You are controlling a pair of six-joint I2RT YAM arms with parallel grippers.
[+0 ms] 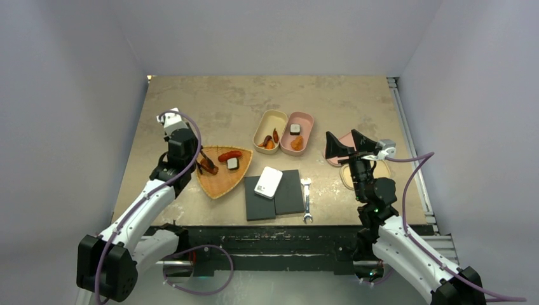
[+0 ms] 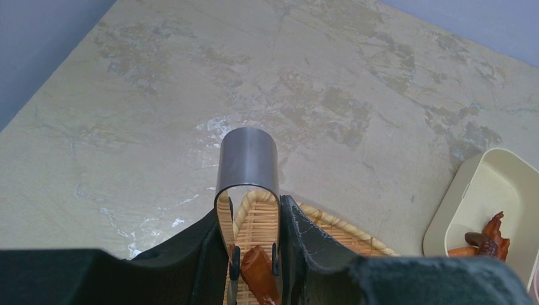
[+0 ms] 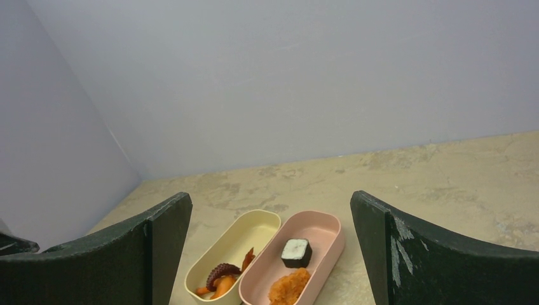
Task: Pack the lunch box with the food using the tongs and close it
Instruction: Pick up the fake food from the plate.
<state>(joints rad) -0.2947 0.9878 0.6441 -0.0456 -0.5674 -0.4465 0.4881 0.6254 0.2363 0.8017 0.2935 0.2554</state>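
My left gripper [image 1: 184,151] is shut on the tongs [image 2: 248,159] and holds them over a woven tray [image 1: 219,184]. The tongs' bent metal end sticks out past my fingers [image 2: 305,238]. A brown piece of food [image 2: 259,273] lies between the tongs' two arms, above the tray's weave [image 2: 343,225]. A red sausage [image 1: 230,155] and a black-and-white roll [image 1: 233,164] also lie on the tray. The lunch box stands open as a cream half [image 1: 269,121] and a pink half [image 1: 305,121], each with food inside. My right gripper [image 1: 346,149] hangs open and empty to their right.
Two black mats [image 1: 289,197] lie near the front edge with a white device [image 1: 268,182] on them and a silver wrench [image 1: 307,202] beside them. A pink lid [image 1: 346,137] and a cream lid [image 1: 383,170] lie under my right arm. Grey walls close in both sides.
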